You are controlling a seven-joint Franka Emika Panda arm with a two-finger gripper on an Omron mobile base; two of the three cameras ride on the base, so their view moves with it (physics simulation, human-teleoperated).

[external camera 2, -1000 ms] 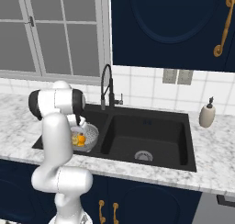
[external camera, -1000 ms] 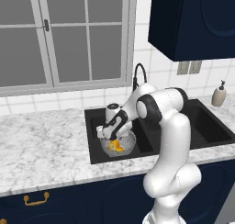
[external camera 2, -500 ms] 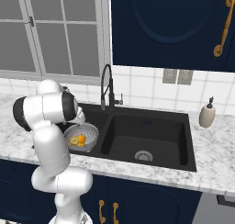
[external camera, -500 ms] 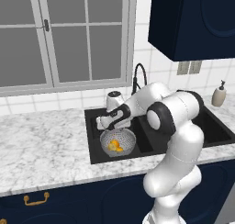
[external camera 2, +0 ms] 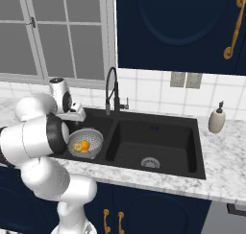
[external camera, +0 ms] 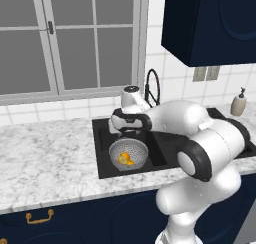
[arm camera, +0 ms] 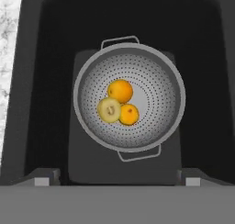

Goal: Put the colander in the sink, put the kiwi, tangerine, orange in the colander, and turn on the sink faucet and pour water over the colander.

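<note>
The grey perforated colander (arm camera: 158, 97) sits in the left basin of the black sink (arm camera: 46, 81). Inside it lie the orange (arm camera: 120, 90), the kiwi (arm camera: 109, 109) and the smaller tangerine (arm camera: 129, 114), all touching. My gripper (arm camera: 118, 177) hangs straight above the colander, open, with nothing between its fingers. From the left base the gripper (external camera: 129, 134) hovers just over the colander (external camera: 139, 150); from the right base the gripper (external camera 2: 76, 119) stands above the colander (external camera 2: 96, 139). The black gooseneck sink faucet (external camera: 151, 83) (external camera 2: 111, 91) rises behind the basin divider. No water runs.
A beige soap dispenser (external camera: 238, 103) (external camera 2: 216, 119) stands on the marble counter (external camera: 50, 153) at the far right of the sink (external camera 2: 158, 142). A window and tiled wall lie behind; dark cabinets hang above on the right.
My hand has risen out of the colander and now hovers above it, still open. The fruits and colander have stayed put.
</note>
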